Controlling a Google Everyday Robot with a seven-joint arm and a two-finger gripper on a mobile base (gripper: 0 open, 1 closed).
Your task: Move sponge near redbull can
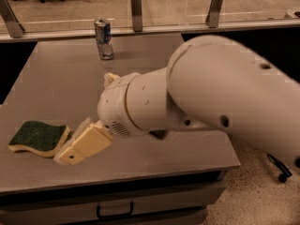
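The big white arm (211,97) reaches from the right over the grey table (61,78), and its gripper (70,151) is low at the front left part of the top. The gripper is released, not clenched. The sponge (37,137) lies just left of the gripper, green side up. The redbull can (103,39) stands upright well behind the gripper, near the far edge

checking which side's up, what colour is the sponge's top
Dark green, camera view. The gripper sits beside the sponge.
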